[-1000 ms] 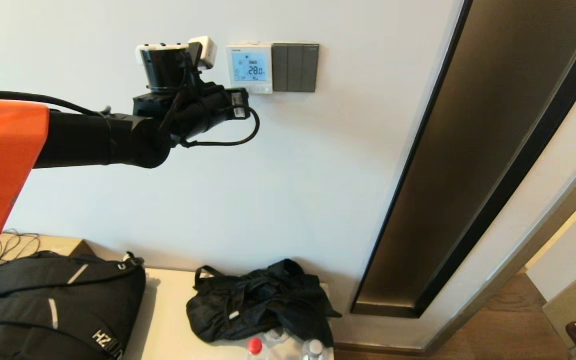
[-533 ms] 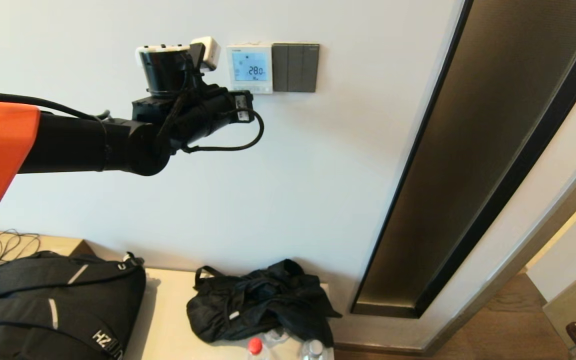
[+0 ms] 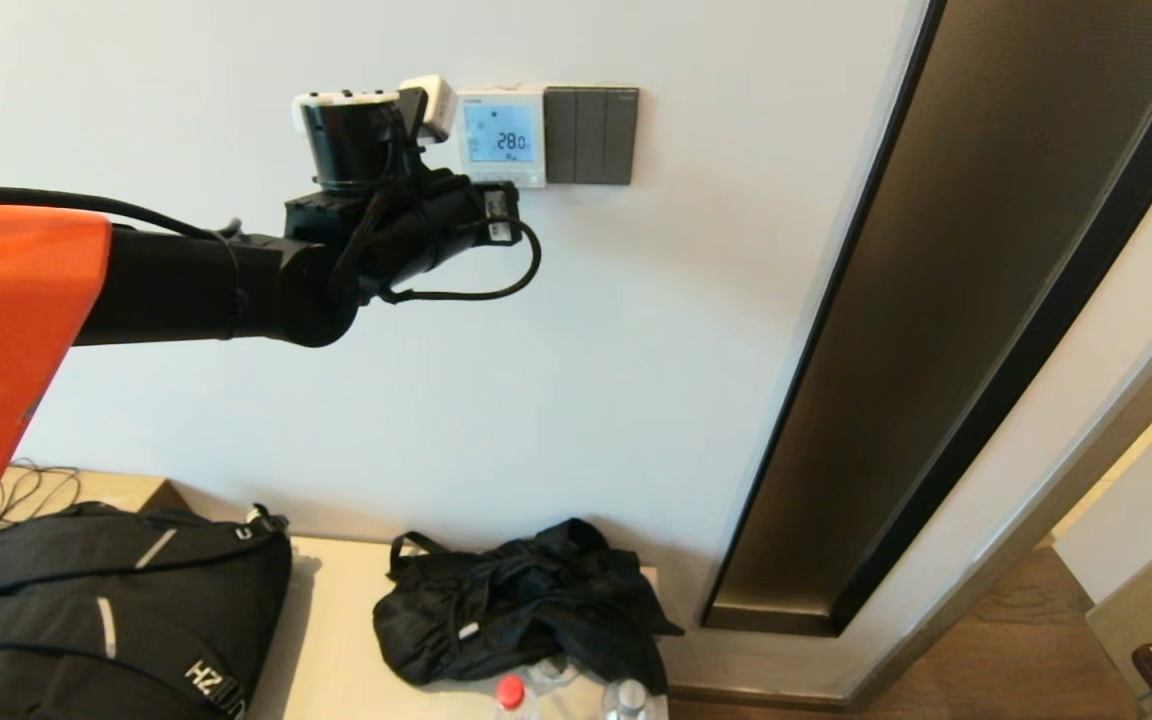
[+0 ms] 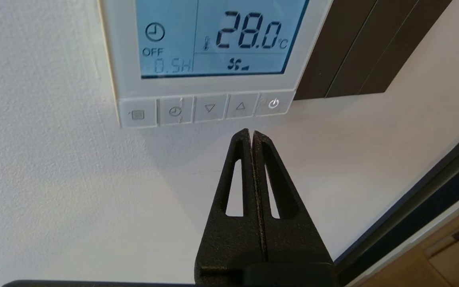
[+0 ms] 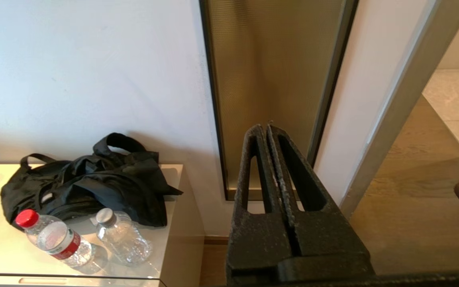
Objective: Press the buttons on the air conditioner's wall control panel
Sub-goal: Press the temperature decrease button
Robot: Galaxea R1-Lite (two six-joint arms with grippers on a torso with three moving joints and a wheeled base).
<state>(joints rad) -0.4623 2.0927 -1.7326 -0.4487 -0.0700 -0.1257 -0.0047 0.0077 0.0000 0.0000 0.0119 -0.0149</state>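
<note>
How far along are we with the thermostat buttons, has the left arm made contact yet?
Done: the left gripper, shut to a point, is raised to the control panel, whose screen is lit and reads 28.0. In hand: its tip sits just under the button row, between the up-arrow button and the power button, apparently not touching. Left: the press itself. The right gripper is parked low and shut.

This looks like a hotel room or a flat. A thermostat [image 3: 499, 136] reading 28.0 sits on a plain white wall [image 3: 576, 380] beside a dark switch plate [image 3: 591, 135]. Below, a pale desk [image 5: 173, 223] carries a backpack [image 3: 106, 610], a crumpled black bag [image 3: 521, 605] and two water bottles [image 5: 60, 239], and a wood floor [image 5: 408, 223] leads past a doorway to a tiled floor.
</note>
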